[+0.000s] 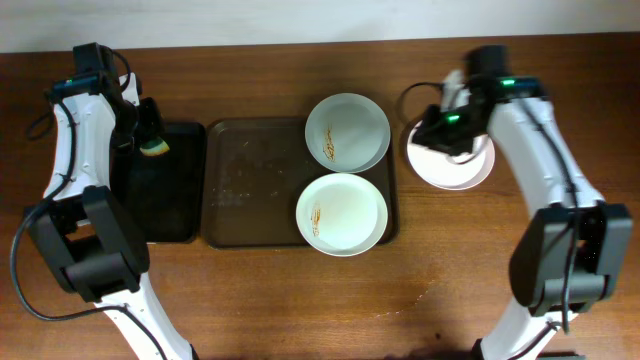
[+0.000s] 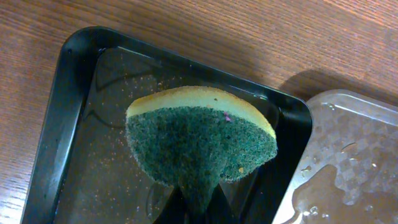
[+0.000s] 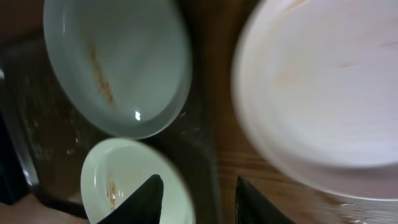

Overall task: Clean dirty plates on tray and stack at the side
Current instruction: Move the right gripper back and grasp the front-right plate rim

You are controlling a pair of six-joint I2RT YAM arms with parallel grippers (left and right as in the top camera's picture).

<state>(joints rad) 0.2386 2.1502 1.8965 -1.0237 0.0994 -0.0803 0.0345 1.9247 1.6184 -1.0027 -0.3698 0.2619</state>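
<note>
Wooden surface (image 1: pixel 450 270), brown tray (image 1: pixel 240 180) centre: rear plate (image 1: pixel 347 132) and front plate (image 1: pixel 341 214), both streaked, sit at its right end, just left of my right end effector (image 3: pixel 199 193), spread and empty. My left end effector (image 2: pixel 196 200) grips the sponge (image 2: pixel 199 137), well apart.

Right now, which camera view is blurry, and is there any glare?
Right wrist view: the round white plate is smeared with blur; left wrist view: sharp, the green-and-yellow sponge crisp, glints on the wet clear plastic tray; overhead view: even, sharp except for my blurred right arm.
</note>
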